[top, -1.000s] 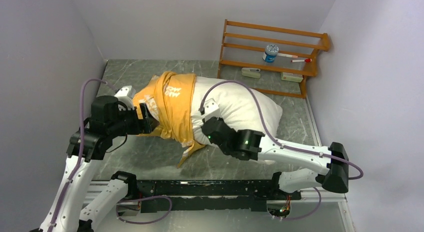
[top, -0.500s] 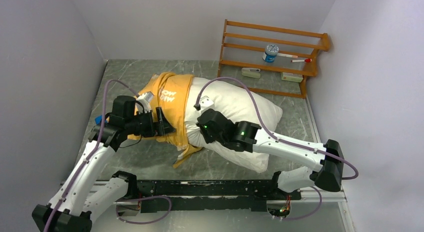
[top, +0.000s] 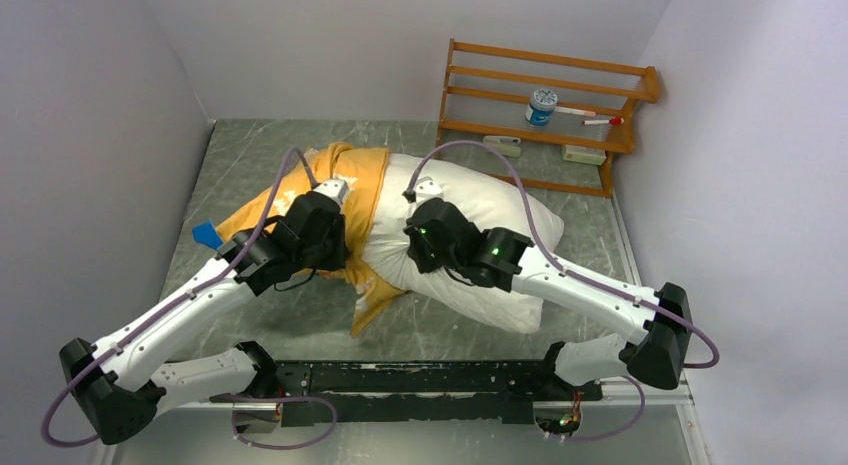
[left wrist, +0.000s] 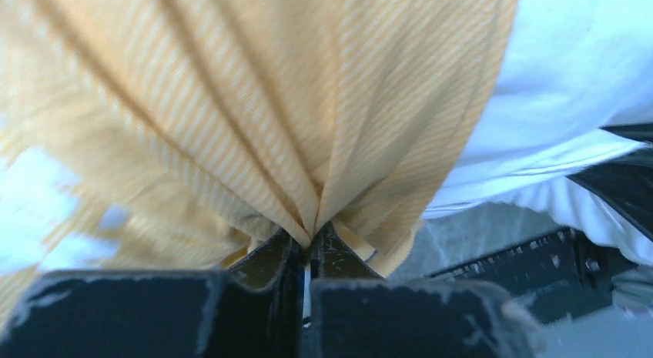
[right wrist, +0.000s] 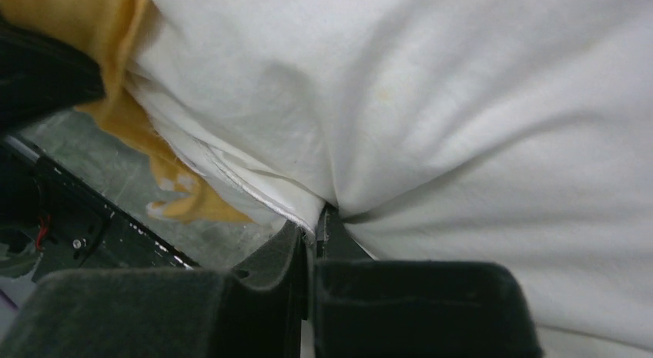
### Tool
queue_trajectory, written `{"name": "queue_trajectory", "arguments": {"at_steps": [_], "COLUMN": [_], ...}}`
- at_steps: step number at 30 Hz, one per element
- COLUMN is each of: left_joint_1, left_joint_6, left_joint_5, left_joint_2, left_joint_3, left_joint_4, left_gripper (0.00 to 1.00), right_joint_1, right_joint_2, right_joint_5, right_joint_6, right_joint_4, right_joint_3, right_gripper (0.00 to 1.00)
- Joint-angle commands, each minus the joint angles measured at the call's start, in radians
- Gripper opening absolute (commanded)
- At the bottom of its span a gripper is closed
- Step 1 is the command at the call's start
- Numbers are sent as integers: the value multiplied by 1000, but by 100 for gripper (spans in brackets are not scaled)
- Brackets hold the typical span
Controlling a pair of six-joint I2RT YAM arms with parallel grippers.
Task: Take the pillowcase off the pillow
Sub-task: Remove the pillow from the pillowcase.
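The white pillow (top: 500,210) lies mid-table, its left end still inside the orange-yellow pillowcase (top: 360,175). A blue corner (top: 207,233) of the pillowcase sticks out at the far left. My left gripper (top: 335,250) sits on the bunched case near its open hem. In the left wrist view the left gripper (left wrist: 310,239) is shut on a pinch of the orange pillowcase (left wrist: 254,104), with the pillow (left wrist: 570,65) to the right. My right gripper (top: 418,255) presses on the bare pillow beside it. Seen from the right wrist, the right gripper (right wrist: 316,227) is shut on a fold of the pillow (right wrist: 462,104).
A wooden rack (top: 545,95) stands at the back right with a blue-and-white tub (top: 541,106) and a pen (top: 590,115) on it. Grey walls close in left and right. The black mounting rail (top: 420,380) runs along the near edge.
My left arm swung in from the left onto the pillowcase and its jaws closed on the orange fabric. The right gripper stayed shut on the pillow and shifted slightly back.
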Motion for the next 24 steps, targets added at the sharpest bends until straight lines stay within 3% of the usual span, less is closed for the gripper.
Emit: {"name": "queue_trajectory", "arguments": {"at_steps": [1, 4, 7, 11, 13, 16, 19, 21, 24], "left_joint_1": [0, 2, 3, 3, 5, 4, 4, 5, 4], "left_joint_6": [-20, -95, -142, -12, 42, 91, 138, 144, 134], "left_joint_5": [-385, -551, -611, -372, -214, -56, -55, -170, -271], "left_joint_2": [-44, -53, -73, -135, -154, -166, -156, -122, -49], "left_joint_3": [125, 175, 167, 103, 87, 153, 305, 399, 392], "left_joint_4": [-188, -329, -398, -232, -136, -83, -144, -238, -306], "left_gripper": [5, 5, 5, 8, 36, 67, 92, 97, 97], "right_joint_1": [-71, -130, -177, -180, -180, -180, -176, -176, -177], "right_joint_2": [-43, -76, -127, -201, -216, -234, -256, -297, -344], "right_joint_5": [45, 44, 23, -127, -188, -162, -131, -183, -228], "right_joint_6": [16, 15, -9, -101, -127, -156, -149, -127, -65], "right_joint_4": [41, 22, 35, 91, 84, 15, -54, -27, 11], "right_joint_3": [11, -31, -81, -159, -187, -227, -266, -295, -312], "right_gripper": [0, 0, 0, 0, 0, 0, 0, 0, 0]}}
